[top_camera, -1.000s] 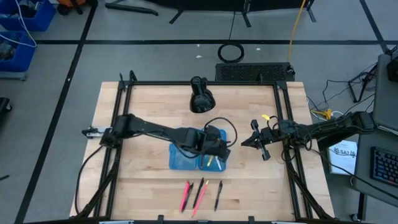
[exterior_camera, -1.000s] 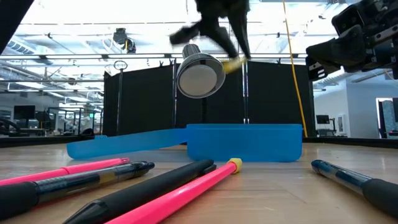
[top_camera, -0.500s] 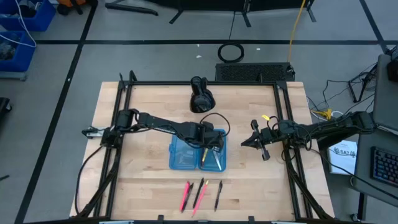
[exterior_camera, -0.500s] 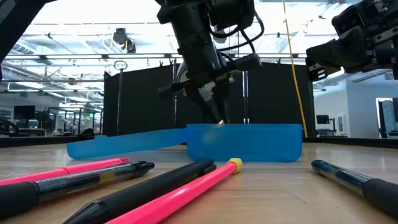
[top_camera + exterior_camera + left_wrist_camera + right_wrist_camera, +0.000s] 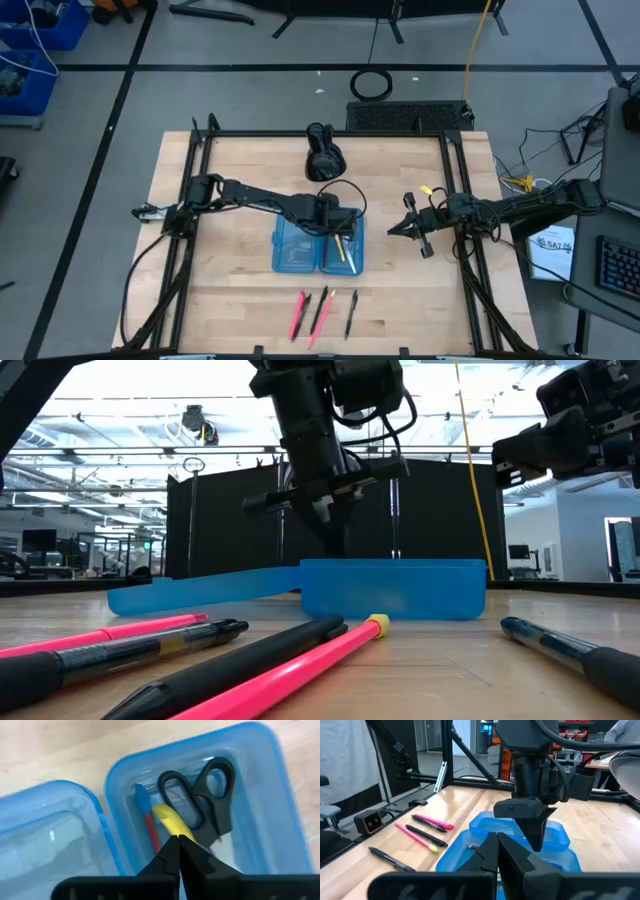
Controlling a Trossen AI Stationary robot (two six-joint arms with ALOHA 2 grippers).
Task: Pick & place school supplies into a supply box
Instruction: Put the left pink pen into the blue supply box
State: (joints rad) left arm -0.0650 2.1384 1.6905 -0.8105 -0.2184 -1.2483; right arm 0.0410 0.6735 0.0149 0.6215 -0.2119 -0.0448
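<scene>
The supply box (image 5: 300, 250) lies open mid-table, its two light-blue halves side by side. Its right half (image 5: 260, 795) holds black scissors (image 5: 212, 795), a blue-and-red pen (image 5: 146, 812) and a yellow pen (image 5: 344, 252). My left gripper (image 5: 338, 228) points down into that half, shut and empty above the yellow pen. My right gripper (image 5: 392, 230) hovers shut near the table's right side, touching nothing. Two pink pens (image 5: 298, 315) and three dark ones (image 5: 351, 312) lie on the wood by the near edge. My left gripper (image 5: 178, 839) has its two fingertips just over the yellow pen (image 5: 169, 822), coming from above and lying across it. The pen is not held. The whole pen lies loose inside the box's right half.
A black dome-shaped object (image 5: 323, 155) stands near the far edge. In the low view the loose pens (image 5: 150, 650) lie in front of the box wall (image 5: 390, 590). Bare wood shows left of the box. Black frame rails run along the table's sides.
My left gripper, which was carrying the yellow pen high above the box, has come down into the box's right half and shifted slightly toward the far edge. The pen has gone from held clear in the air to lying loose inside the box. My right arm has kept still.
</scene>
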